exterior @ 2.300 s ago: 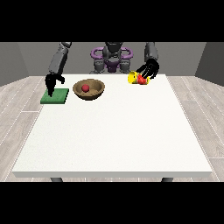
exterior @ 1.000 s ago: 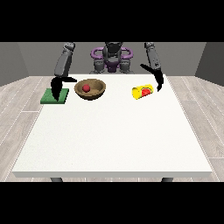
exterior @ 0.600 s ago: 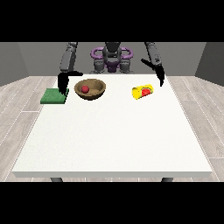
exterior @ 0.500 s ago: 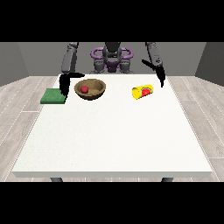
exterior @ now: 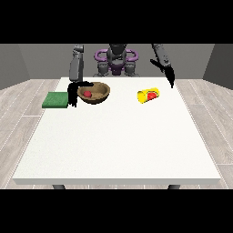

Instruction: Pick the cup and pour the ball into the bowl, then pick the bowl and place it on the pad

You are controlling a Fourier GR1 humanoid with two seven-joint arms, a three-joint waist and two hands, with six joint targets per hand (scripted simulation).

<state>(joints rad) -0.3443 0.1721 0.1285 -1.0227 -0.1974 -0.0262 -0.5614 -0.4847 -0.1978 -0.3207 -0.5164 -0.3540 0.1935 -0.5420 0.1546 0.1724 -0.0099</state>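
A brown wooden bowl [exterior: 94,93] stands at the table's far left with a red ball [exterior: 87,94] inside it. The hand at the view's left [exterior: 73,93] hangs right beside the bowl's left rim, fingers pointing down and straight. A green pad [exterior: 55,99] lies left of that hand. A yellow cup [exterior: 148,95] with a red patch on its outside lies on its side at the far right. The hand at the view's right [exterior: 169,77] is raised above and right of the cup, apart from it, fingers straight.
The white table [exterior: 118,141] spreads wide towards the camera. The robot's purple-and-grey torso [exterior: 116,61] stands behind the far edge. Wooden floor surrounds the table.
The ball now lies in the bowl and the cup lies on the table, released. The right-side hand has lifted up and away; the left-side hand moved from the pad to the bowl's rim.
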